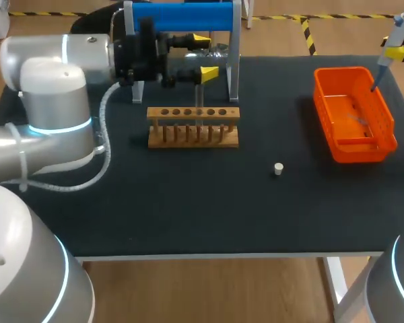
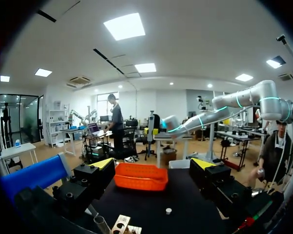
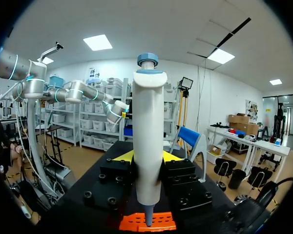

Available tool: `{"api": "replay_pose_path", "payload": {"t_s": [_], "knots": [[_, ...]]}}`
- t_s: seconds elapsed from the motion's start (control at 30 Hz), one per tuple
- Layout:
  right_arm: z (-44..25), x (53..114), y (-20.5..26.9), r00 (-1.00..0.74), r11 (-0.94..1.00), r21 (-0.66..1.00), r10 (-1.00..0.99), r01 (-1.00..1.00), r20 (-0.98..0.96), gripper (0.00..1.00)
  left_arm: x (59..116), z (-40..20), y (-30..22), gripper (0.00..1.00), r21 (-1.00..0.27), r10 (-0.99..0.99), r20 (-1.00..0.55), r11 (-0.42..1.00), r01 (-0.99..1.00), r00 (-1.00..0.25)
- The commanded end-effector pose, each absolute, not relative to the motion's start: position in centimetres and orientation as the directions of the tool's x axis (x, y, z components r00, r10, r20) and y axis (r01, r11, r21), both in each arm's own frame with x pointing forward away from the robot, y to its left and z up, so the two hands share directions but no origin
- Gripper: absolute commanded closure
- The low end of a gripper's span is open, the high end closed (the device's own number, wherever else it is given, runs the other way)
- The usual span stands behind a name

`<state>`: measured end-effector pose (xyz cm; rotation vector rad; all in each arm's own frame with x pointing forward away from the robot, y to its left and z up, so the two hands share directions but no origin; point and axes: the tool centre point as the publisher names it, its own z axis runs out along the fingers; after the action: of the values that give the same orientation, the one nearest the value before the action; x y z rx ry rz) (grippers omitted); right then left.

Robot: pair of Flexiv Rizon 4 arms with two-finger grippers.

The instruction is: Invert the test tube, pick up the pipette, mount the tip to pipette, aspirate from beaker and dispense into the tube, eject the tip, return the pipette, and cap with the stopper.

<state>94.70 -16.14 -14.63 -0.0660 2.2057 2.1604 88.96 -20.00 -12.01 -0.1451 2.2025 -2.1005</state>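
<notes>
My right gripper (image 1: 396,50) is shut on the white pipette (image 1: 393,37) with a blue cap, upright at the far right. The pipette (image 3: 148,146) sits between the yellow-tipped fingers, and its narrow end hangs over the orange tray (image 1: 353,114). My left gripper (image 1: 205,56) stands open just above the wooden tube rack (image 1: 193,126), pointing right, with nothing between its fingers. A clear test tube (image 2: 101,224) stands in the rack (image 2: 122,223), just under the left gripper (image 2: 154,165). The small white stopper (image 1: 278,169) lies on the black mat right of the rack.
The blue pipette stand (image 1: 182,17) rises behind the rack, close to my left gripper. The orange tray (image 3: 147,222) lies directly under the pipette, and a faint clear piece lies in it. Bare black mat (image 1: 188,202) stretches toward the table's front edge.
</notes>
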Motion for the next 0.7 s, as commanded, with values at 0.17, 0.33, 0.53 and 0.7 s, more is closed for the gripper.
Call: {"api": "replay_pose_path", "payload": {"t_s": [0.17,0.33,0.53,0.7], "knots": [[-14.52,94.66,-16.15,-0.998,0.025,0.997,0.007,-0.068,-0.068,1.00,88.14,-11.69,-19.27,0.00,-0.997,-0.130,-0.021,0.075,0.011,-0.991],[-14.52,94.66,-16.15,-0.998,0.025,0.997,0.007,-0.068,-0.068,1.00,88.14,-11.60,-19.34,0.00,-0.997,-0.128,-0.029,0.081,0.018,-0.991],[-14.52,94.66,-16.15,-0.998,0.025,0.997,0.007,-0.068,-0.068,1.00,88.13,-11.54,-19.42,0.00,-0.996,-0.128,-0.022,0.091,0.011,-0.992],[-14.52,94.66,-16.15,-0.998,0.025,0.997,0.007,-0.068,-0.068,1.00,88.13,-11.54,-19.42,0.00,-0.996,-0.128,-0.022,0.091,0.011,-0.992]]}}
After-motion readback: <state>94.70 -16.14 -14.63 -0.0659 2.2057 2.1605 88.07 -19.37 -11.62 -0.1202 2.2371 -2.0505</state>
